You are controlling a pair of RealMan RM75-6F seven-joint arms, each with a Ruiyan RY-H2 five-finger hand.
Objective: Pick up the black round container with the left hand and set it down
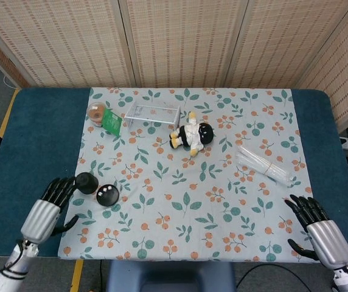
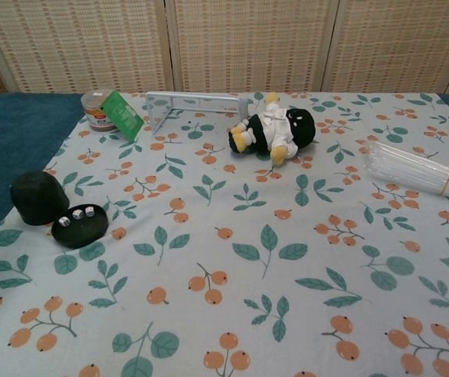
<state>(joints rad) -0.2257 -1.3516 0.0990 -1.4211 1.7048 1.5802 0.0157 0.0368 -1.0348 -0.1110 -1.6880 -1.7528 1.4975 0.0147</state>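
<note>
Evidently the black round container (image 1: 86, 182) had been set down: it sat on the tablecloth (image 1: 222, 231) just left of the black dish (image 1: 107, 194) holding dice, free of any grip. Further left of the dish, the left hand (image 1: 45, 210) hung with fingers spread, holding nothing. Far right of the dish, the right hand (image 1: 320, 234) lay idle, equally open and empty.
</note>
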